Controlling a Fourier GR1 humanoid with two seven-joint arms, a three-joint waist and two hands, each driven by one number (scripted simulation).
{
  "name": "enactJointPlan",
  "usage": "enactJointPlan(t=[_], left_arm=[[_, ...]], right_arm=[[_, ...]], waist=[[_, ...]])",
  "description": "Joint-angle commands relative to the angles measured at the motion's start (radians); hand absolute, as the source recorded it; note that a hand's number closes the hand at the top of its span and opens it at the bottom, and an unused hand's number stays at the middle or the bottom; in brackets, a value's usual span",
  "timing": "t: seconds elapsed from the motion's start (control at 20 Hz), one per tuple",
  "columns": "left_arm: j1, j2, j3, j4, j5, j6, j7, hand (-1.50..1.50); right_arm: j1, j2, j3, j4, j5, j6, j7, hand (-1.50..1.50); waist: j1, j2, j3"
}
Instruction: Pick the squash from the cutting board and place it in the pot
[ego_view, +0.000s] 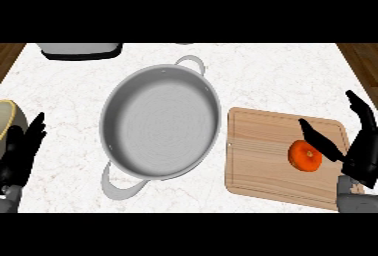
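Observation:
An orange squash (303, 156) lies on the right part of a wooden cutting board (258, 150). My right hand (359, 150) stands open just right of the squash, thumb reaching over its upper right side, fingers pointing up and curved to the left. A wide silver pot (133, 95) with two loop handles sits left of the board, with nothing inside. At the left edge my left hand (21, 150) rests open, fingers up, away from the pot.
A grey and black appliance (80, 49) stands at the counter's back left. A pale rounded dish (9, 116) shows at the left edge behind my left hand. Wooden floor shows past both upper corners of the white counter.

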Motion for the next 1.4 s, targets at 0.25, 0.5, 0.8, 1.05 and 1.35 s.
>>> enactJointPlan(t=[0.25,0.5,0.8,1.05,1.35], left_arm=[[-0.033,-0.013,-0.013,-0.018,-0.038,0.042,0.086,0.0],[-0.049,-0.011,-0.019,-0.041,-0.055,0.049,0.109,0.0],[-0.053,-0.038,-0.051,-0.071,-0.082,0.063,0.133,0.0],[-0.034,-0.024,-0.03,-0.103,-0.081,0.052,0.148,0.0],[0.0,-0.023,-0.014,-0.12,-0.083,0.032,0.15,0.0]], right_arm=[[0.203,-0.01,0.114,-0.246,0.464,0.191,0.469,-1.5],[0.141,-0.055,0.142,-0.407,0.503,0.558,0.765,-1.5],[0.067,0.014,0.235,-0.478,0.391,0.928,1.039,-1.5],[-0.039,0.042,0.177,-0.497,0.303,1.11,1.179,-1.5],[0.019,0.068,0.144,-0.489,0.327,1.089,1.177,-1.5]], waist=[[0.004,0.0,-0.005],[0.021,0.002,-0.004],[0.042,0.005,-0.001],[0.048,0.004,0.001],[0.037,0.004,0.001]])
